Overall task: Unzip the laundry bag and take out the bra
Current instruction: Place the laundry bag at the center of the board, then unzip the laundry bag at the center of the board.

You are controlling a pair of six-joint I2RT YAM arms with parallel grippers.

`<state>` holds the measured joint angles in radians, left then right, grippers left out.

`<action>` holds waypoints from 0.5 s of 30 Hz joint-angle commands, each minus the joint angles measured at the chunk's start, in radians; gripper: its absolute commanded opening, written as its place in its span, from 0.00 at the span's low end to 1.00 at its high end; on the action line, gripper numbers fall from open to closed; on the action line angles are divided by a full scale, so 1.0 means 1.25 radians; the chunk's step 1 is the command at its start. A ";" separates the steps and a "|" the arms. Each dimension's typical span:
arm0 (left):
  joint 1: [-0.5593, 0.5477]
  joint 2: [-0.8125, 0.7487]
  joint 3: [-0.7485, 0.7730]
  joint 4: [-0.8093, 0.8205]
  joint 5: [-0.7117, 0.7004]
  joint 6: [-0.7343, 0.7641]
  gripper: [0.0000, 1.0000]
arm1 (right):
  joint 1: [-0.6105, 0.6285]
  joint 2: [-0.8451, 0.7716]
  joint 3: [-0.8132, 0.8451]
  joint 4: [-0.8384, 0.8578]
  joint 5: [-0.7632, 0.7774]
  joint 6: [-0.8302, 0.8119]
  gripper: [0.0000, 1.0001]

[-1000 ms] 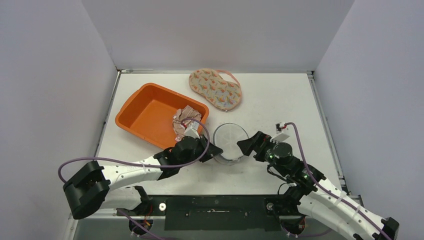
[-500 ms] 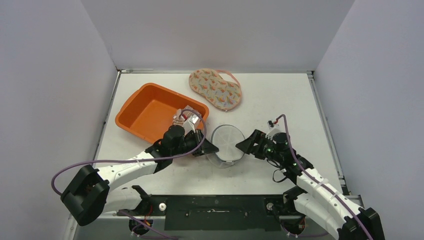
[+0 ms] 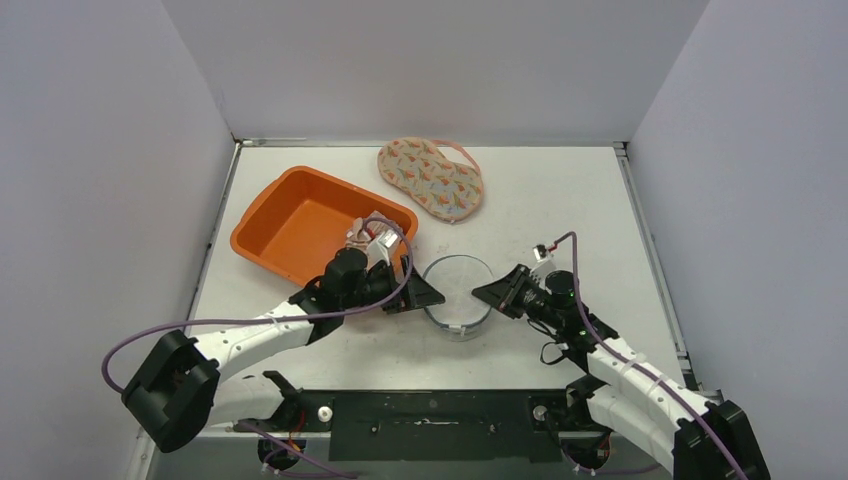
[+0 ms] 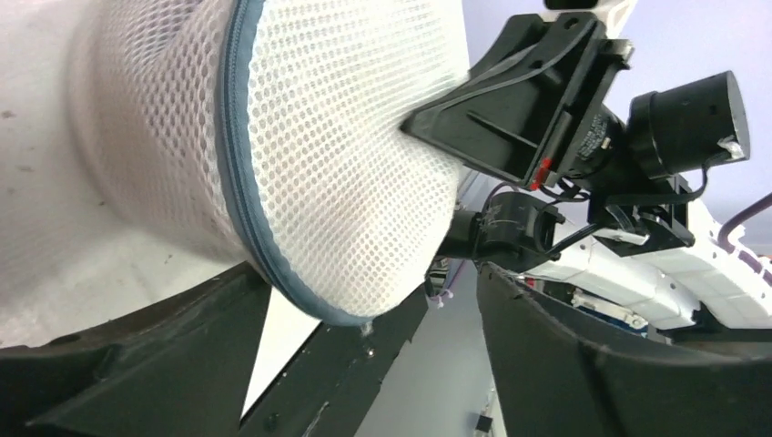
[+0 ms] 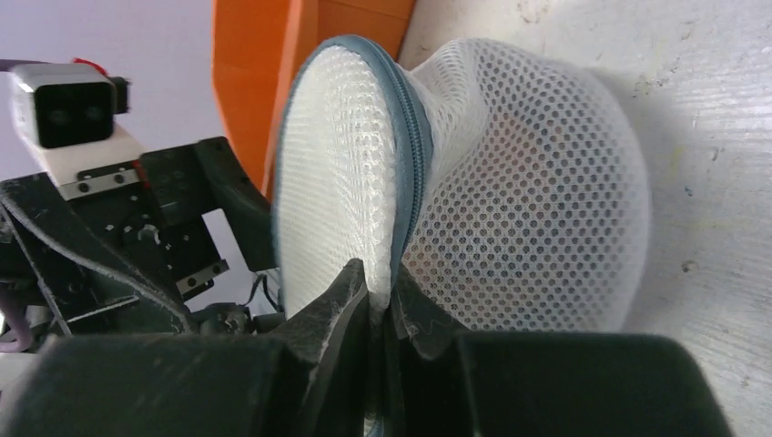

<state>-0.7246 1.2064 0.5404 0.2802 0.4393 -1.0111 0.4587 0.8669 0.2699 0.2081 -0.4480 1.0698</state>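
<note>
At the laundry bag's right edge, the mesh just beside the zipper is pinched by the right gripper, whose fingers are pressed together on it. The laundry bag is stood on the table, between the two arms, with the orange tray close by on its far left. On the bag's left side the left gripper is brought up against the rim; its fingers are seen spread apart, with the grey zipper band lying between them and nothing clamped.

The zipper is judged closed along every part that can be seen, so the unzipping step is taken to be barely begun. A faint tan shade is made out through the mesh in the right wrist view, possibly the bra, though it is too dim to be sure.

For the next move, the zipper pull must be found and seized while the bag is braced from the opposite side, so that the teeth are parted and the soft mesh is not merely dragged along.
</note>
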 commanded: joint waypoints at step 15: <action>-0.173 -0.146 -0.063 -0.016 -0.304 -0.247 0.87 | -0.001 -0.138 -0.091 0.038 0.153 0.212 0.05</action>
<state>-0.8982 0.9771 0.4717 0.1711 0.1692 -1.2201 0.4587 0.7025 0.1658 0.2073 -0.3012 1.2915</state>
